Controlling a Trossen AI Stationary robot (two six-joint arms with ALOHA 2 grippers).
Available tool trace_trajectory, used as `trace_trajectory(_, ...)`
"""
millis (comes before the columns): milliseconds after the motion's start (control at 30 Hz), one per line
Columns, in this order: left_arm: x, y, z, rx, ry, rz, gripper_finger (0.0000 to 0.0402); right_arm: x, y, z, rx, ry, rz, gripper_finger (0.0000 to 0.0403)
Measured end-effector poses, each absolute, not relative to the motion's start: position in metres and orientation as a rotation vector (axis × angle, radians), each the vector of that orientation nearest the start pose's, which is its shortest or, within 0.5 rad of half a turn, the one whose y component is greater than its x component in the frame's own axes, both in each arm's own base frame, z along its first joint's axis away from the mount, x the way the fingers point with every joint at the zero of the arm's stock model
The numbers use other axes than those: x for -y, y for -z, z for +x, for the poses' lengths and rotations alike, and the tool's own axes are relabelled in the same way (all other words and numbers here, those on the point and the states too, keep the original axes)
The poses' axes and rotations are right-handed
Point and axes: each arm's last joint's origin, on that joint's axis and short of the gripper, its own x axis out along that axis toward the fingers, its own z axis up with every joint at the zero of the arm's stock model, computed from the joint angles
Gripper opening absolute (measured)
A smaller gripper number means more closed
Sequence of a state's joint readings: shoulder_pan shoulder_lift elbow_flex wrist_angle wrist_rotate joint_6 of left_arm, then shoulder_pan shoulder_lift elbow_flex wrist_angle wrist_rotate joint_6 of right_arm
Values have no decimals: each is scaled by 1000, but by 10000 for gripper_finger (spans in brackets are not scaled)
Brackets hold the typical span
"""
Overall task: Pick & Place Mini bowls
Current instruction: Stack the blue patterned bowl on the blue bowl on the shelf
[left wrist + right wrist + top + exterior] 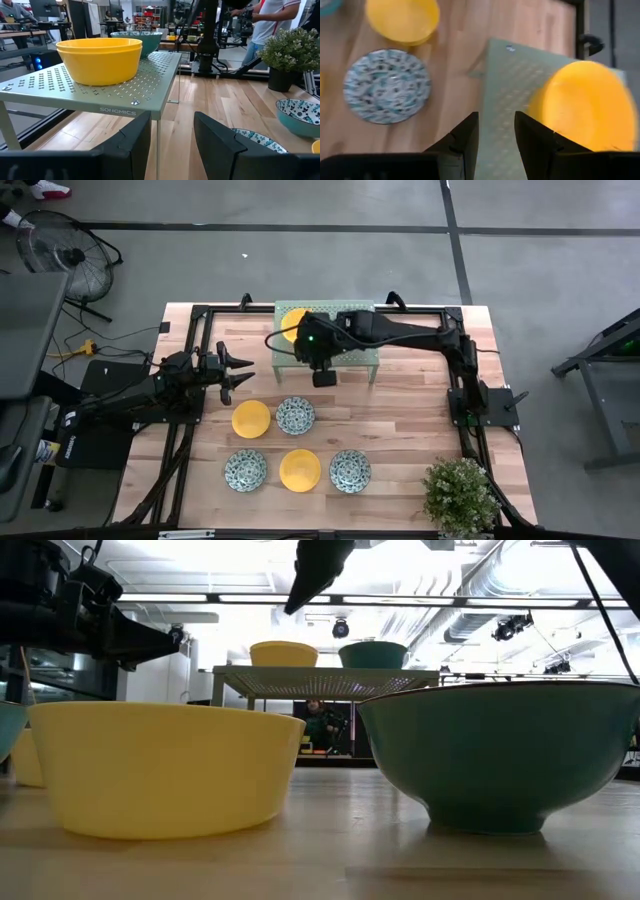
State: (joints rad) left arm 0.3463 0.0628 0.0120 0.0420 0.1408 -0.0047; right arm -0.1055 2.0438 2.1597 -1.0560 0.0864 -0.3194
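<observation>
Starting along the near edge of the table, three mini bowls are sitting in a row: a patterned bowl on the left, a yellow bowl in the middle and another patterned bowl on the right. A potted plant is standing at the near right corner. Just behind that row, a second yellow bowl and a patterned one are lying side by side, touching nothing.

Out on the left, the left gripper is waiting low, level with the rack's legs, its fingers partly open and holding nothing.

Farther back, the pale green rack is carrying two nested yellow bowls and, beyond them, a teal-sided bowl. The right gripper is hovering above the rack's near edge, just beside those yellow bowls, with its fingers partly parted and nothing between them.

These bowls are looking rigid and glossy, probably light but slick, and the patterned ones could chip if dropped. The rim is looking like the sensible hold, one finger inside the wall and one outside, squeezing gently since a smooth curved side may slide out. The bowls on the table are sitting well apart, leaving room for a finger on either side.
</observation>
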Motion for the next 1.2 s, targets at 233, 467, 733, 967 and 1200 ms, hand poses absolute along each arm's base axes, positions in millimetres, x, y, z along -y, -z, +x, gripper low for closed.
trace_trajectory(233,-30,-167,96,-8,-206,-6,147,23,-343,425,-1038,-68,-192,113)
trace_trajectory(467,-30,-167,96,-8,-206,-7,147,-1,-328,419,-1143,-136,-165,113)
trace_trajectory(733,-30,-167,96,-8,-207,-7,147,-31,-308,393,-1144,-184,-123,113)
trace_trajectory(967,-30,-167,96,-8,-207,-6,147,-68,-281,345,-1188,-179,-7,113)
trace_trajectory(1200,-30,-167,96,-8,-208,-6,147,-100,-252,309,-1244,-213,76,113)
